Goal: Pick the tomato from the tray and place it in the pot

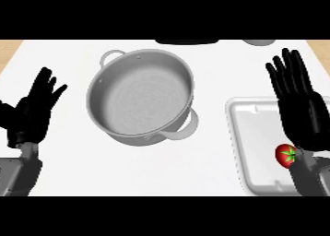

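the tomato (286, 155) lies in the white tray (253, 138) at lower right, partly behind the right hand (303, 110), whose fingers are straight and open above it (likely poised to grasp). the pot (142, 99) waits empty at centre. the left hand (33, 110) rests open at left.

— Where does the pot (142, 97) stand?
— Mid-desk (66, 55), left of the tray (253, 138).
— And the tomato (286, 155)?
— In the tray, toward its near part, by the right hand's (300, 108) wrist; that hand lies over the tray.
— The left hand (35, 110)?
— At the desk's left edge, left of the pot.
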